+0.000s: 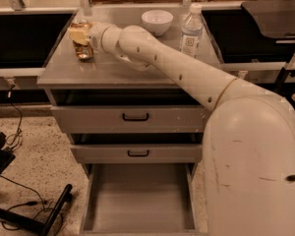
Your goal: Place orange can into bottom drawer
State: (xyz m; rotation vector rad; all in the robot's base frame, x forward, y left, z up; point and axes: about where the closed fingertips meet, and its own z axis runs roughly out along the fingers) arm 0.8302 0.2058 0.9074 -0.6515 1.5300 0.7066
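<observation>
Orange can [82,49] stands upright on the grey tabletop [113,73], at its far left part, near the left edge. Can't tell if its base touches the top or sits just off it. Claw [80,33] is right on the can, pale fingers [74,34] clamped around its upper half, lower half of the can showing below them. White arm [177,68] runs from the can to the right and toward the camera, passing over the tabletop and ending in a big white body at lower right.

White bowl [157,21] is to the right of the can, a bit further back, apart from it. Clear water bottle [191,31] with a white cap is further right of the can, past the bowl, upright.

Below the can, two shallow drawers with black handles, top drawer [132,118] and middle drawer [137,153]. Bottom drawer [137,200] is lowest under the can, pulled open, plain grey floor showing, nothing in it.

Black cables [10,132] on the speckled floor, down and left of the can.
</observation>
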